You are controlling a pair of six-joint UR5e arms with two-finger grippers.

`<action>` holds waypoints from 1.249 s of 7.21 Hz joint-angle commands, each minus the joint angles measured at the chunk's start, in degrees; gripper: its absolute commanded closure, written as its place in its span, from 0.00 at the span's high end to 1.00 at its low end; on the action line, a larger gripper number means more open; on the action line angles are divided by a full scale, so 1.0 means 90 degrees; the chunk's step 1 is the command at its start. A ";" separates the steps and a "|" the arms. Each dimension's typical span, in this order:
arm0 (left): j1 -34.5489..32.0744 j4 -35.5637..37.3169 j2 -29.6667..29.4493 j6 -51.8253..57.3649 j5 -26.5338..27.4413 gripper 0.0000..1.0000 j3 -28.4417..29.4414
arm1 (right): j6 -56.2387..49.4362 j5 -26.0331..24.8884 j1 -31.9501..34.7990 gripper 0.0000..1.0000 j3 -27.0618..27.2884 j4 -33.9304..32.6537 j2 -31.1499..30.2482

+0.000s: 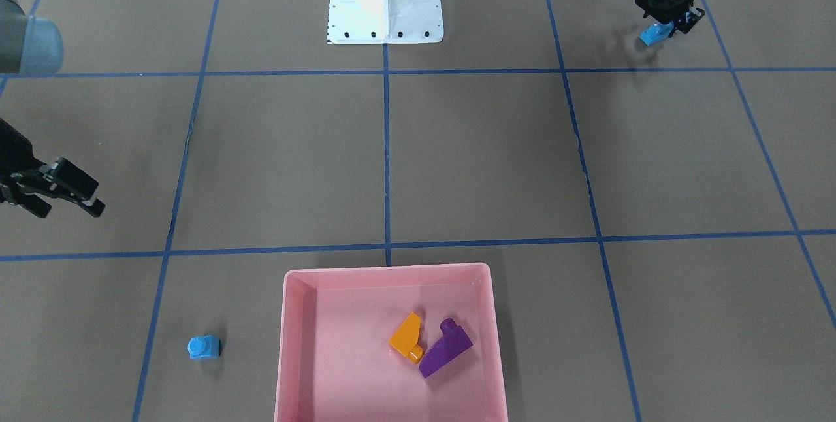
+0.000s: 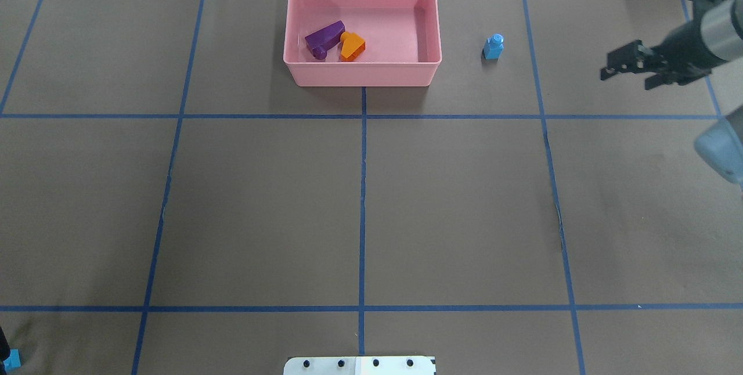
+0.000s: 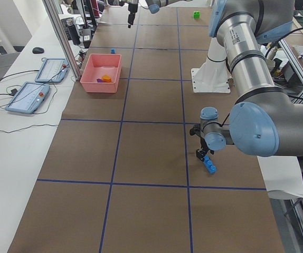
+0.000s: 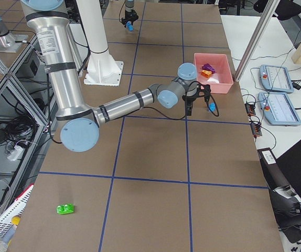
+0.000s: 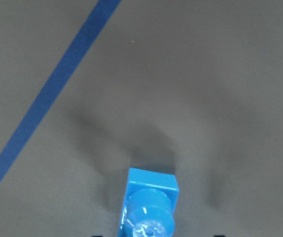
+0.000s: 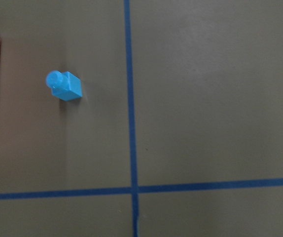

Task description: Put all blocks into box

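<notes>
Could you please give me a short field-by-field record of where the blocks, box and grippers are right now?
in box: orange block, purple block
on table: tiny blue block beside the box; green block far off
left gripper: looks open, down at the long blue block
right gripper: open, empty
outside box: three blocks

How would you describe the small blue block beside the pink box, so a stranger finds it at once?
Find the pink box at the table edge opposite the robot. A little beyond its wall on the robot's right lies the tiny blue block. Unlike the orange block and purple block, it is outside the box.
</notes>
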 commanded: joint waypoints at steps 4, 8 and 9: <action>0.0007 0.0045 0.0016 0.0024 0.0002 0.62 0.0044 | -0.2334 0.0369 0.0800 0.99 0.0625 0.0067 -0.2359; 0.0007 0.0035 0.0016 0.0044 -0.0017 0.07 0.0142 | -0.3204 0.0390 0.0928 0.99 0.0586 0.0077 -0.3199; -0.0090 0.0035 0.0016 -0.0043 -0.0037 0.00 0.0064 | -0.3526 0.0370 0.0976 0.99 0.0586 0.0077 -0.3521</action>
